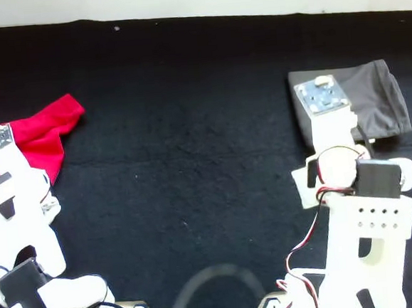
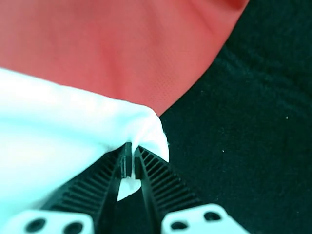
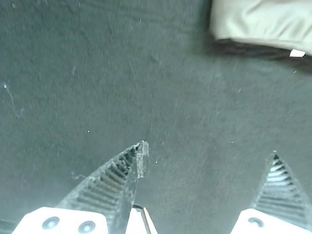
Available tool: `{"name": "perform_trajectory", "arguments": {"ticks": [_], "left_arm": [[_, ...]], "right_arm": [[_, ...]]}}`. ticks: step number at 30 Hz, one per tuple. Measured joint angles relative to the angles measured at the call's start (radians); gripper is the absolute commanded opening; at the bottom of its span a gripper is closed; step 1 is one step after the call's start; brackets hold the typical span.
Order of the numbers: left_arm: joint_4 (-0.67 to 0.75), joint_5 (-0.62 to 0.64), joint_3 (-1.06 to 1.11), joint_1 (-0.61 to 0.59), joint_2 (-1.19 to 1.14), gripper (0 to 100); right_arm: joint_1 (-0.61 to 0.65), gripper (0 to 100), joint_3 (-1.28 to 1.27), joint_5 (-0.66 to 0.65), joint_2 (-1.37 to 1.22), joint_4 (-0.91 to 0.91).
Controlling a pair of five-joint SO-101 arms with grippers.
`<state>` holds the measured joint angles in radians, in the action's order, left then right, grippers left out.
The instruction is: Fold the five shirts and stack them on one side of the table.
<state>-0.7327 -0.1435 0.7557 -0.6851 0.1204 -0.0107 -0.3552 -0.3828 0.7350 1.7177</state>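
My left gripper [image 2: 132, 165] clenched on white shirt [image 2: 58, 131] corner, over crumpled red shirt [image 1: 47, 131], left edge of table [image 1: 189, 127]. My right gripper [image 3: 208, 152] released; grey shirt [image 1: 377, 101] folded, near right edge.

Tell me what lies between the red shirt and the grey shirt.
In the high view, the stretch of black table between the red shirt and the grey shirt is bare.
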Motion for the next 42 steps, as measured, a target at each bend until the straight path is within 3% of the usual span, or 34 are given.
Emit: {"name": "perform_trajectory", "arguments": {"ticks": [5, 11, 18, 22, 27, 32, 42], "left_arm": [[-0.086, -0.002, -0.015, 0.035, 0.000, 1], [-0.430, 0.000, -0.172, 0.167, 0.147, 1], [-0.700, 0.000, -0.417, 0.391, 0.393, 1], [-0.798, 0.000, -0.442, 0.571, 0.453, 1], [-0.769, -0.003, -0.239, 0.689, 0.456, 3], [-0.580, 0.000, 0.008, 0.689, 0.456, 23], [-0.459, 0.129, 0.144, 0.690, 0.451, 25]], "right_arm": [[0.000, 35.3, -0.006, 0.000, 0.000, -0.002], [0.000, 35.3, -0.009, 0.000, 0.000, -0.002], [0.000, 35.3, -0.009, 0.000, 0.000, -0.002], [0.000, 35.3, -0.009, 0.000, 0.000, -0.002], [0.000, 35.3, -0.009, 0.000, 0.000, -0.002], [0.000, 35.3, -0.009, 0.000, 0.000, -0.002], [0.000, 35.3, -0.009, 0.000, 0.000, -0.002]]}}
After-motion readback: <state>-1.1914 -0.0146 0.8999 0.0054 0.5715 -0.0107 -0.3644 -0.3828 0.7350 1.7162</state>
